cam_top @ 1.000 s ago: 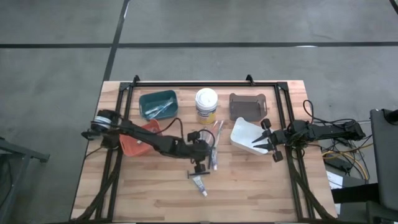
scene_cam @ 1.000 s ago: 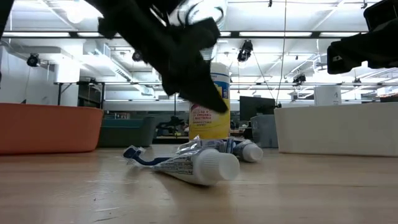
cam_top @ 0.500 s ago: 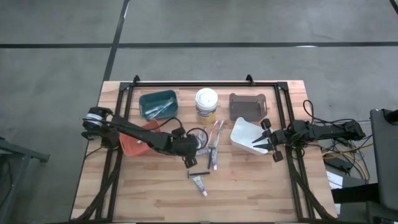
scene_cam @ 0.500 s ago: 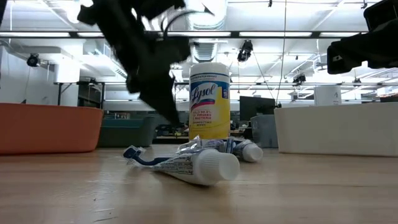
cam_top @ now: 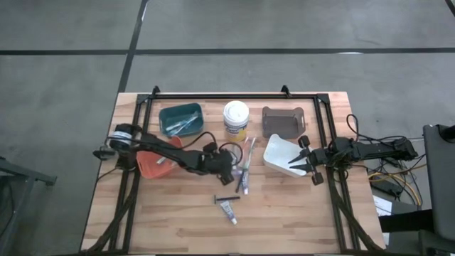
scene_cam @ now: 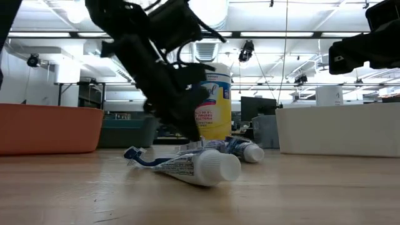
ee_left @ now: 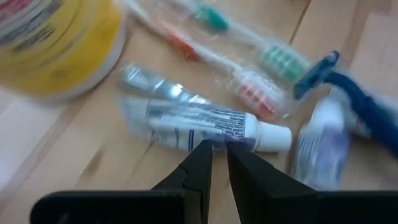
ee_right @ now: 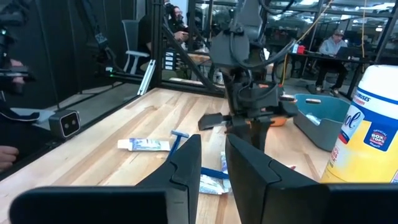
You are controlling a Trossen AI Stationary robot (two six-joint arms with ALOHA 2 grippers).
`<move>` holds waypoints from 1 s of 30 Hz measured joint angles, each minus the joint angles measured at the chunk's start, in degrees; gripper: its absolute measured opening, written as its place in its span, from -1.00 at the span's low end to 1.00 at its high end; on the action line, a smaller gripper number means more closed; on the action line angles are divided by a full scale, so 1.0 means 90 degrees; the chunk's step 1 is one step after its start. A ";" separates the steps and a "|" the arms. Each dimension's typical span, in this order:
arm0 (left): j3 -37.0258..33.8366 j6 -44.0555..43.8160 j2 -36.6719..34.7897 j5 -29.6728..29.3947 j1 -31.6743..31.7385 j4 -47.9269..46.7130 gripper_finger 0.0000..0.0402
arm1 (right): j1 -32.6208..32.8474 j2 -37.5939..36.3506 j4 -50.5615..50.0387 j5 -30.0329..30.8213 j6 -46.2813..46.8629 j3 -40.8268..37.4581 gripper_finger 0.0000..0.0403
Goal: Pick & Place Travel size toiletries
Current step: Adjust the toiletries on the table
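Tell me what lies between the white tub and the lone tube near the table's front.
In the high view, between the tub and that tube lie the pile of toothbrushes with the left claw beside it, then a dark razor.

Bright overhead ceiling lights, soft shadows, left wrist view blurred

A cluster of toiletries lies flat near the middle of the desk [cam_top: 298,213]: two wrapped toothbrushes [ee_left: 249,71], one with a green head and one red, side by side, and a white capped tube [ee_left: 205,124] just beside them. A blue-headed razor [ee_left: 348,93] lies close by. Well apart toward the desk's front edge lie another small white tube [cam_top: 228,210] and a dark razor [cam_top: 226,198].
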 joint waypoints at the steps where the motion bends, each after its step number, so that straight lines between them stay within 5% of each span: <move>1: 0.0000 0.0097 0.0086 0.0003 0.0031 0.0264 -0.72 | 0.0002 -0.0004 -0.0001 -0.0002 -0.0002 0.0000 -0.66; 8: 0.0011 0.0503 0.0381 -0.0001 0.0083 0.1551 -0.72 | 0.0002 0.0005 0.0002 -0.0002 -0.0002 0.0000 -0.61; 17: -0.0209 0.1464 -0.0826 0.0188 -0.0260 0.1613 -0.72 | 0.0002 0.0008 0.0000 -0.0002 0.0000 0.0000 -0.58; 30: -0.1178 0.1492 -0.1936 0.2060 -0.1800 0.1014 -0.72 | 0.0002 0.0005 -0.0001 -0.0002 -0.0002 0.0000 -0.66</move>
